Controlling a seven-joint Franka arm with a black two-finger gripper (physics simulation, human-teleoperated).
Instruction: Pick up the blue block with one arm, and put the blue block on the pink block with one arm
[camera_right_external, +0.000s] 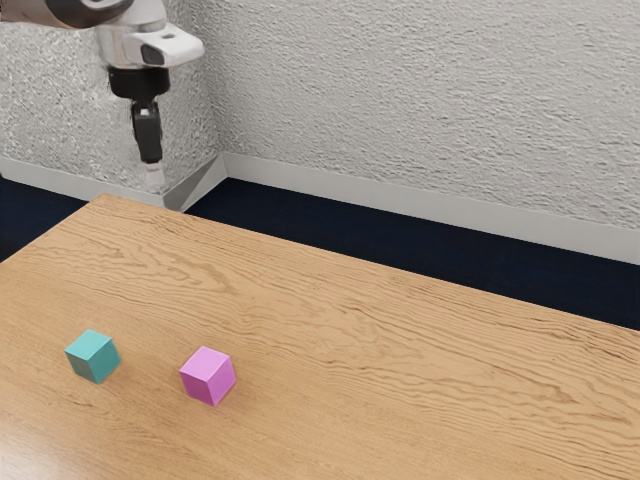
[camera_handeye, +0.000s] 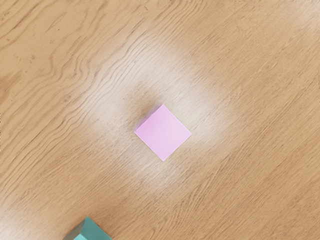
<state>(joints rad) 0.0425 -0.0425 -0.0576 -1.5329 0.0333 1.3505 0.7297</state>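
Exterior camera: elevated, oblique across table (camera_right_external: 400, 330) toward wall (camera_right_external: 400, 80); wrist camera: high, straight down; shared: pink block (camera_right_external: 208, 376), blue block (camera_right_external: 93, 357) at its exterior-view 9 o'clock.

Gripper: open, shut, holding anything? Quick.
The gripper: open or shut cannot be told; it carries nothing. The blue block and pink block both sit on the table.

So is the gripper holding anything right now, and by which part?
Nothing: the gripper is up high, and the blue block and pink block both sit on the table.
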